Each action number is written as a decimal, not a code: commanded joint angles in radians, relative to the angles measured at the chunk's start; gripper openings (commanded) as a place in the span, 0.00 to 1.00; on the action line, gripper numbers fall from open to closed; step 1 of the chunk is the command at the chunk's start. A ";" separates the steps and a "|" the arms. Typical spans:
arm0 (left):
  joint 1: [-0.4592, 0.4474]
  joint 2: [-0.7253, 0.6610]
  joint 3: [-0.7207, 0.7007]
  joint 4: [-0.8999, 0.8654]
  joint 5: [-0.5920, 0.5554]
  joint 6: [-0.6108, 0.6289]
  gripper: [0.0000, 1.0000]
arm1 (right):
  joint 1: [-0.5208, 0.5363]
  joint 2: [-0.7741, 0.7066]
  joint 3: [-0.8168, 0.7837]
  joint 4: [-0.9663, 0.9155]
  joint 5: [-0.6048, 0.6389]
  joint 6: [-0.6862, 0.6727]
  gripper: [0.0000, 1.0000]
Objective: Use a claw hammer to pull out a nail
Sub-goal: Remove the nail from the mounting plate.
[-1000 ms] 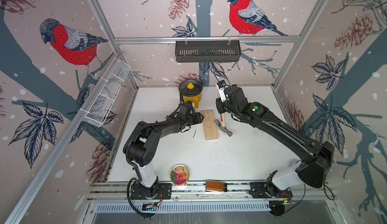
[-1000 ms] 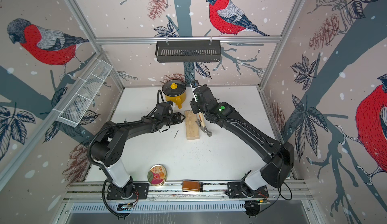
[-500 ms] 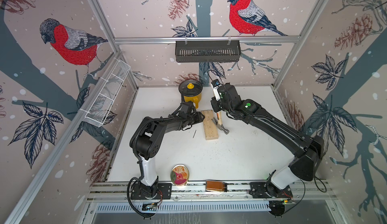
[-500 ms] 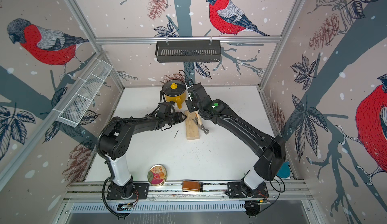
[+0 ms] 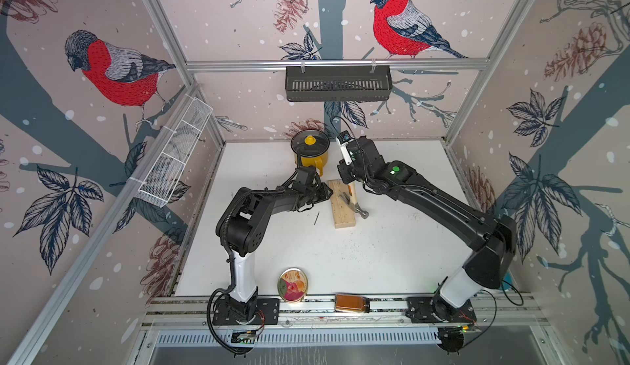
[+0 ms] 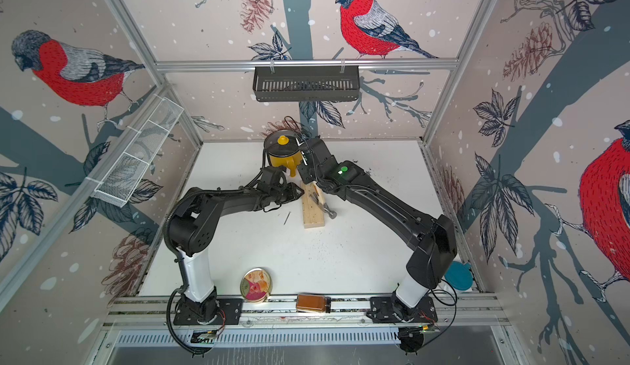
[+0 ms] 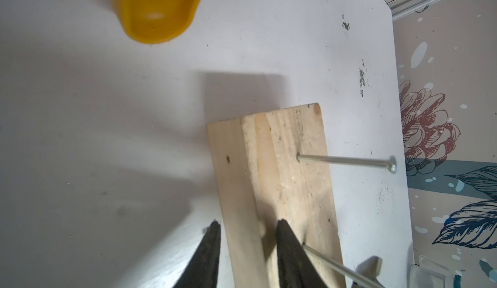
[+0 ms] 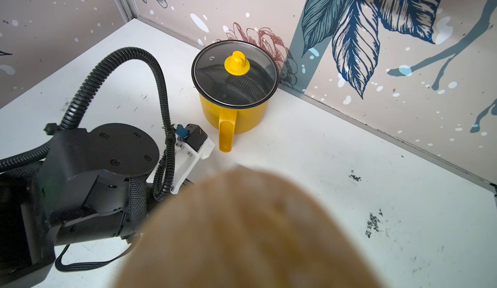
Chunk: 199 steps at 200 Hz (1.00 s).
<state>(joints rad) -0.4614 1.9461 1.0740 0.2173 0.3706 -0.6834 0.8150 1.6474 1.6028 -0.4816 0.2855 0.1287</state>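
A pale wooden block [image 5: 342, 204] [image 7: 279, 165] lies mid-table with two nails standing in it. One nail [image 7: 344, 161] stands alone. The other nail [image 7: 330, 262] meets the steel claw [image 7: 368, 265]. The claw hammer [image 5: 358, 208] [image 6: 325, 208] leans over the block, with its head off the block's right edge. My right gripper [image 5: 351, 181] is shut on its wooden handle [image 8: 242, 232], whose end hides the jaws in the right wrist view. My left gripper [image 7: 247, 223] [image 5: 325, 192] is open astride the block's left edge. One finger is on the top face, the other beside it near the table.
A loose nail [image 5: 317, 218] lies left of the block. A yellow lidded pot [image 5: 310, 150] [image 8: 234, 84] stands just behind it. A round tin [image 5: 292, 285] and a brown jar [image 5: 351, 303] sit at the front rail. A wire basket [image 5: 174, 155] hangs on the left wall.
My right wrist has moved a little left, bringing the hammer's claw over the block. The left gripper's fingers have drawn closer together at the block's edge.
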 commanded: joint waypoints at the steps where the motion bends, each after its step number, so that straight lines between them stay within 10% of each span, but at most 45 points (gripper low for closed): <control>1: 0.001 0.007 -0.004 0.030 0.013 -0.009 0.34 | 0.001 0.005 0.018 0.059 -0.006 -0.008 0.00; 199: 0.001 -0.004 -0.042 0.050 0.020 -0.029 0.32 | -0.029 0.066 0.063 0.086 -0.016 -0.021 0.00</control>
<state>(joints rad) -0.4610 1.9465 1.0344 0.2943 0.3885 -0.7059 0.7910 1.7130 1.6569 -0.4683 0.2508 0.1276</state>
